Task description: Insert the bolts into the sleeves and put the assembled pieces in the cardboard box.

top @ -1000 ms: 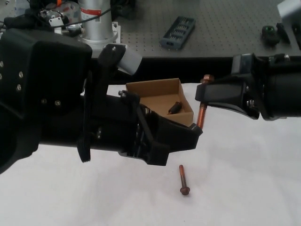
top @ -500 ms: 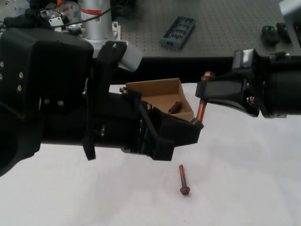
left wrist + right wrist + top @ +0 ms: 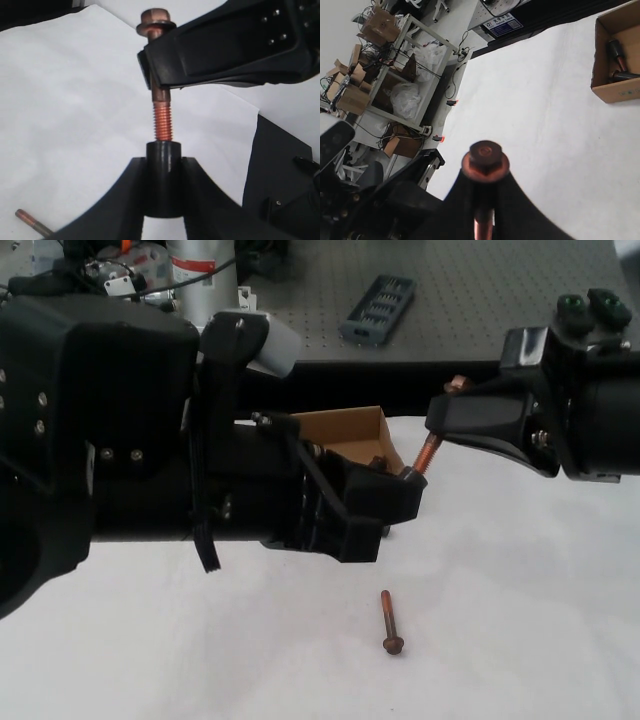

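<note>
Since a second ago, the right jaws have lifted and tilted their bolt (image 3: 162, 120) while the left jaws rose to meet it. The box (image 3: 345, 425) holds two dark pieces (image 3: 620, 55). The right jaws clamp the bolt just below its head. Its long axis slants, head up, and the threaded tip meets the mouth of the sleeve (image 3: 162, 170), which the left jaws grip upright. A second bolt (image 3: 389, 620) lies on the white tabletop (image 3: 520, 590), head away from the arms, well apart from the box.
</note>
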Motion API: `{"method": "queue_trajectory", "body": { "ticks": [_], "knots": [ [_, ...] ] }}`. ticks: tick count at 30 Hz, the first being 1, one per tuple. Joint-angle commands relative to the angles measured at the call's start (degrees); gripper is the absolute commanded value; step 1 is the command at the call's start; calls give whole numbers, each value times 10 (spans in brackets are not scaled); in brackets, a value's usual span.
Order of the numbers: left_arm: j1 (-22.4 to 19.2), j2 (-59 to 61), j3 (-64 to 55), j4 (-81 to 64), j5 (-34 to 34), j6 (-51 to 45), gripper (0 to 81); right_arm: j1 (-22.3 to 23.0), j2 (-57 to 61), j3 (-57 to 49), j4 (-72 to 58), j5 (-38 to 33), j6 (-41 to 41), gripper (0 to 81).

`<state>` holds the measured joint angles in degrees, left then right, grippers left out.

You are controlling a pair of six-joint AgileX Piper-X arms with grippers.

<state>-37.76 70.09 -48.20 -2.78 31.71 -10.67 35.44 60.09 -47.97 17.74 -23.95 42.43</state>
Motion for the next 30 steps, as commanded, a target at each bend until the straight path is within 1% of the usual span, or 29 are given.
{"method": "queue_trajectory", "body": {
  "ticks": [1,9,15,18,21,26,30],
  "knots": [
    [4,-8,-6,-25,-33,-10,6,-1,-7,-2,16,-32,-2,27],
    [4,-8,-6,-38,-25,-6,6,-1,-7,-2,16,-65,2,27],
    [4,-8,-6,-52,-10,-5,6,-1,-7,-2,16,-71,4,27],
    [4,-8,-6,-60,-10,3,6,-1,-7,-2,16,-72,6,27],
    [4,-8,-6,-66,-10,9,6,-1,-7,-2,16,-91,25,27],
    [4,-8,-6,-67,-11,19,6,-1,-7,-2,16,-107,30,27],
    [13,-8,-6,-78,-15,21,6,-1,-7,-2,16,-116,30,27]
  ]
}}
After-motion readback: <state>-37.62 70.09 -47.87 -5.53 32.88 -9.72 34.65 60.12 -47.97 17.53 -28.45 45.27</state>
